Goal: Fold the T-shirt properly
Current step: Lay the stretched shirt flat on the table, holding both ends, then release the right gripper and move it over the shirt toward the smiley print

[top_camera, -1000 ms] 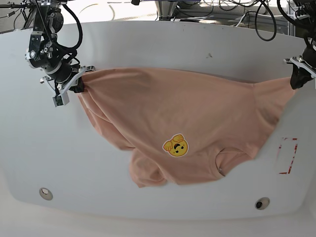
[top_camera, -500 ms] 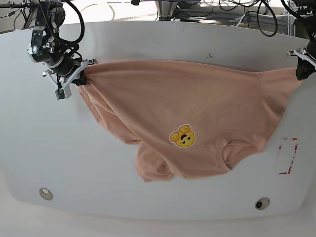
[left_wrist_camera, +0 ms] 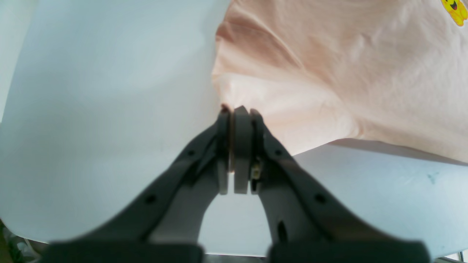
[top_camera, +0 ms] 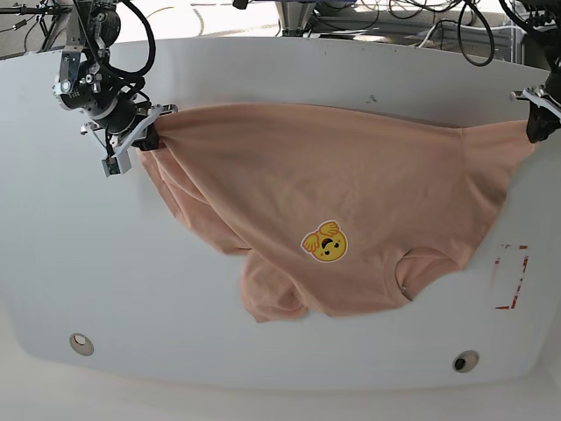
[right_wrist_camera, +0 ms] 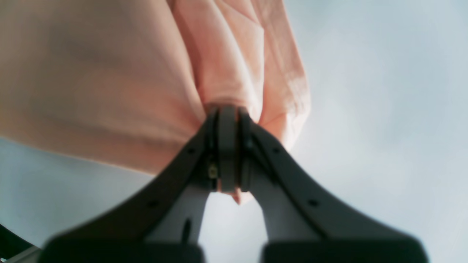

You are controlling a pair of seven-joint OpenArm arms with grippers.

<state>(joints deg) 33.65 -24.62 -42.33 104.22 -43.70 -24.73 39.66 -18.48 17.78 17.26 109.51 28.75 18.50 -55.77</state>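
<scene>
1. Left wrist view: the left hand (left_wrist_camera: 236, 113) is fully closed, its two pads pressed together on a pinch of the T-shirt (left_wrist_camera: 329, 73) at the tips. The salmon-pink cloth spreads up and to the right from the grip, wrinkled, over the white bench (left_wrist_camera: 91, 91). A bit of the yellow emblem (left_wrist_camera: 455, 11) shows at the top right corner.

2. Right wrist view: the right hand (right_wrist_camera: 226, 111) is also clamped tight, with a bunched fold of the T-shirt (right_wrist_camera: 109, 65) caught between its pads; a small tip of pink cloth pokes out below them. The fabric fans up and to the left from the grip, gathered into pleats just above the tips. The pale bench (right_wrist_camera: 384, 109) fills the right side.

3. Base view: the T-shirt (top_camera: 351, 184) is stretched across the far half of the bench (top_camera: 88, 289), pulled taut along its far edge between the right hand (top_camera: 147, 136) at the scene's left and the left hand (top_camera: 536, 127) at the right edge. The cloth hangs toward the near side in loose folds, with a crumpled lump at its nearest point. The yellow face emblem (top_camera: 324, 242) faces up, near the middle. The ribbed collar (top_camera: 412, 272) lies to the emblem's right. A red-outlined marking (top_camera: 511, 276) sits on the bench just right of the cloth, and two round fittings (top_camera: 81, 343) lie near the front edge.
</scene>
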